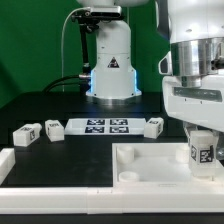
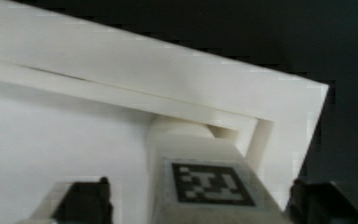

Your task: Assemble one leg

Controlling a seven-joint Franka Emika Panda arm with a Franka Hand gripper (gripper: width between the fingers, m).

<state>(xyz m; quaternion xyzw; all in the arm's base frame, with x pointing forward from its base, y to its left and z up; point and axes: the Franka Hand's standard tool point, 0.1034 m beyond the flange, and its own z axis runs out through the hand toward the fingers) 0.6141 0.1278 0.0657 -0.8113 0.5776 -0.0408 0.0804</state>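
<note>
Legs (image 1: 22,135) lie loose on the black tabletop (image 1: 40,108) either side of the marker board (image 1: 105,126). At the exterior view's right, the fourth leg (image 1: 200,151) stands upright in the white panel's (image 1: 140,172) corner, your jaws wide and clear on both sides. It looks just released. Check that it sits flush, then lift straight off.

Our arm (image 1: 195,60) reaches straight down, wrist vertical.
We see the gripper (image 2: 202,200) with both fingers (image 2: 87,200) standing well apart, clamping nothing.
</note>
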